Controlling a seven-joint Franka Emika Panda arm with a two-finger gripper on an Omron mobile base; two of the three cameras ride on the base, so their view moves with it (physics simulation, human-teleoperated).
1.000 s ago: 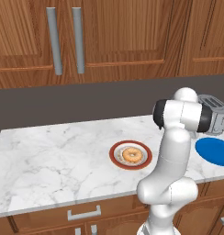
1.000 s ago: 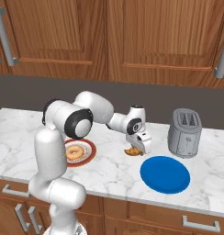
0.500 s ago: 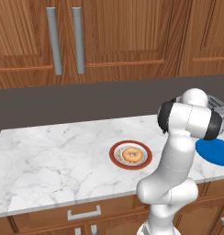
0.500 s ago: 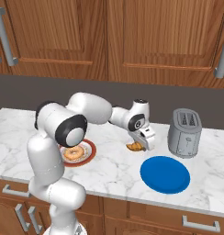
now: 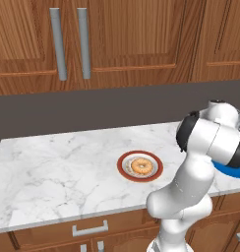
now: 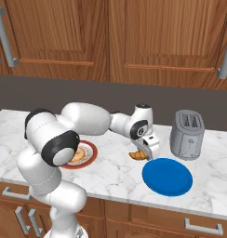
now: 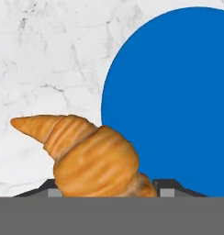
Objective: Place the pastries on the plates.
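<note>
End effector [image 6: 144, 154]: closed around the croissant [image 7: 88, 156], above the counter [image 6: 110, 172] beside the blue plate [image 6: 167, 176].
Doughnut [image 5: 141, 166]: on the red-rimmed plate [image 5: 139, 166], mid-counter near the front edge.
Toaster [image 6: 187, 135]: behind the blue plate.

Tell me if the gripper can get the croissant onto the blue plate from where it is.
Probably yes. The gripper holds the croissant just beside the blue plate, whose top is bare; nothing stands between them. The toaster sits behind, out of the way.
</note>
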